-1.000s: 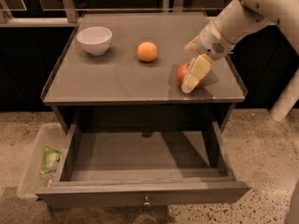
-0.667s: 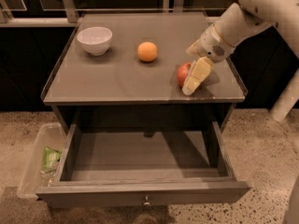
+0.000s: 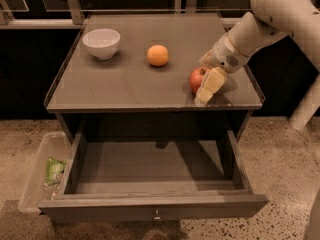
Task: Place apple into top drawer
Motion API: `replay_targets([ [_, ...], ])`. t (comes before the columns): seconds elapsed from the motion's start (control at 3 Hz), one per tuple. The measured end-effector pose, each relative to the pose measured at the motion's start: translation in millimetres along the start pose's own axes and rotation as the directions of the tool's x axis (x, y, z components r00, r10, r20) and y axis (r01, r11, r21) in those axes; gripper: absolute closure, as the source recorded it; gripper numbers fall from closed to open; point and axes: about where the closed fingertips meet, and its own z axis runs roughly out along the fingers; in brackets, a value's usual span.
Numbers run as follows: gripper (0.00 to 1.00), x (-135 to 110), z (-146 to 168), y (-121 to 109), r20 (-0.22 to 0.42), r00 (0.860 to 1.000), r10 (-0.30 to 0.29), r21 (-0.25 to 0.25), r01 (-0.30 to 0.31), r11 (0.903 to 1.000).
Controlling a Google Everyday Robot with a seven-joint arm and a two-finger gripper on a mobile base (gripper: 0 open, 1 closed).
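Note:
The red apple (image 3: 195, 79) rests on the cabinet top (image 3: 125, 84) near its front right corner. My gripper (image 3: 205, 85) is down at the apple, against its right side, with the pale arm (image 3: 260, 26) reaching in from the upper right. It hides the apple's right half. The top drawer (image 3: 150, 207) is pulled fully open below the cabinet top. Its inside is bare, and its small metal knob (image 3: 156, 215) faces the front.
A white bowl (image 3: 101, 42) stands at the back left of the top and a small orange fruit (image 3: 157, 55) near the middle. A clear plastic bin (image 3: 35, 176) holding a green packet (image 3: 53, 170) sits on the floor left of the drawer. The top has a low raised rim.
The gripper has settled very slightly lower at the apple. The apple, the drawer and the other things have not moved.

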Motion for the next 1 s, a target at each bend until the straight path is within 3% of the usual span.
replay_targets([
  [1.0,0.66,0.0,0.3,0.0,0.0,1.0,0.0,0.0,0.0,1.0],
])
